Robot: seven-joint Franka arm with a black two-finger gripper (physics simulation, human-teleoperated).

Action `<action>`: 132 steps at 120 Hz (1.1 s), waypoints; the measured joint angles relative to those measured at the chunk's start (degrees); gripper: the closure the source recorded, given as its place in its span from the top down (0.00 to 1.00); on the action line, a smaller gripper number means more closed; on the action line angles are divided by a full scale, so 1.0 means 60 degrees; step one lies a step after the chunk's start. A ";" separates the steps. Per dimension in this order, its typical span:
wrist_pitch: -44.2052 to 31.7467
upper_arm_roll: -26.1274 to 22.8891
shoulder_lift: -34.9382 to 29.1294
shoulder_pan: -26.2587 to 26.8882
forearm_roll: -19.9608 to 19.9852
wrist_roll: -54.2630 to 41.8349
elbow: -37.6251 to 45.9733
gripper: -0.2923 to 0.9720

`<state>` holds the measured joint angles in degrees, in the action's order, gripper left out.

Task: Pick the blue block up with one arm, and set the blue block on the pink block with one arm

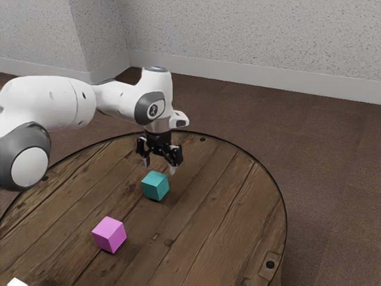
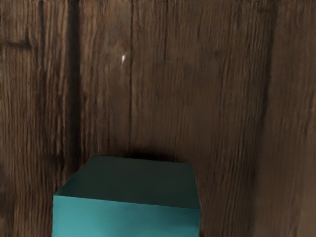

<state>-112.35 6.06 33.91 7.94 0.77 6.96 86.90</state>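
Note:
A teal-blue block rests on the round wooden table, near its middle. My black gripper hangs just above and slightly behind the block, fingers open and pointing down, nothing between them. A pink block sits on the table nearer the front, toward the exterior view's left of the blue one, well apart from it. In the wrist view the blue block lies right under my hand, upright on the planks.
The table's dark rim curves along the exterior view's right, with brown floor beyond. A small white thing sits at the table's front left corner of the view. My white arm reaches in from the left.

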 joint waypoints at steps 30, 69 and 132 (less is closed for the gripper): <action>-0.0462 0.1688 -0.0290 0.1355 0.0590 -0.0120 0.0845 0.77; -0.0615 0.1863 -0.0062 0.1400 0.1014 -0.0392 0.1180 0.77; -0.0755 0.1881 -0.0346 0.1442 0.1126 -0.0734 0.1404 0.53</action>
<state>-116.88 17.35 31.84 16.60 7.52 2.56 95.32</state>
